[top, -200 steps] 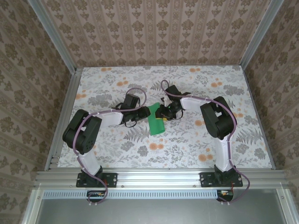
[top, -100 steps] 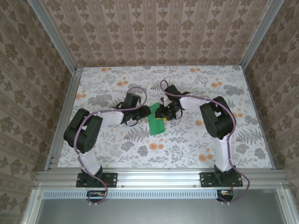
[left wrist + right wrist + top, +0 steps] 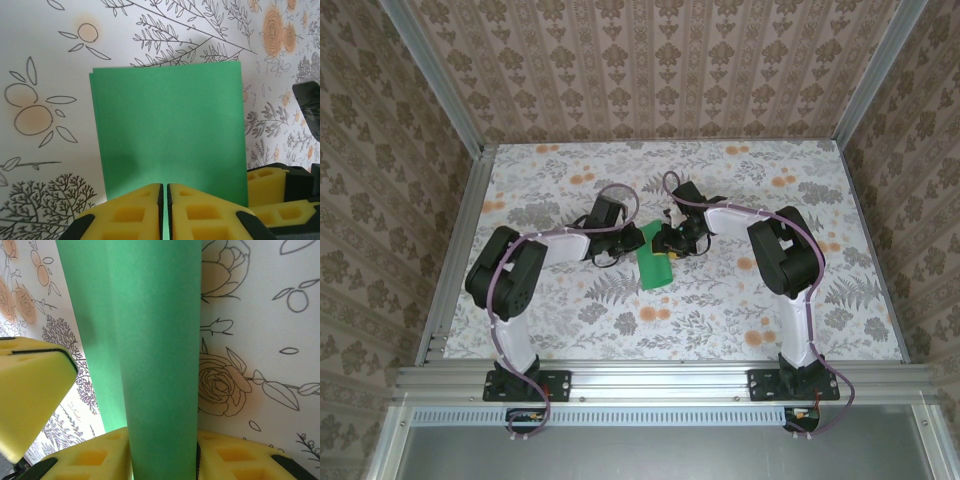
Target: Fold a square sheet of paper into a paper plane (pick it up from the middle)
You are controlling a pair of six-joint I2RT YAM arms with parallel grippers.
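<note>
Grips the square sheet of paper (image 3: 656,268) from one side, low over the table (image 3: 570,330). In the left gripper (image 3: 165,189): pads nearly shut above the sheet, still empty, a sliver of green showing in the slit. Ahead of those jaws, lies flat and already doubled, with two layers slightly out of step ahead and to the left. In the right gripper (image 3: 162,442): pads set against either flank of a raised green band running straight out ahead of the jaws. Reads as a pinch on that band, though with a wider gap than on the left. Just left of the right jaws, a yellow pad of the other gripper, close but apart.

Could tear or crumple the thin paper by pulling apart once both pinches are tight. Could skew the layers, and so every later crease, by dragging one edge against the right clamp. Could knock pad against pad, working this near. Could slip from the right jaws if caught only by the bowed band.

Hard to separate from above: both sets of fingertips bunched over one end of the sheet. Cut off below the left pads: the sheet's near end. Hidden under the raised band: crease or mere curl, impossible to tell.
</note>
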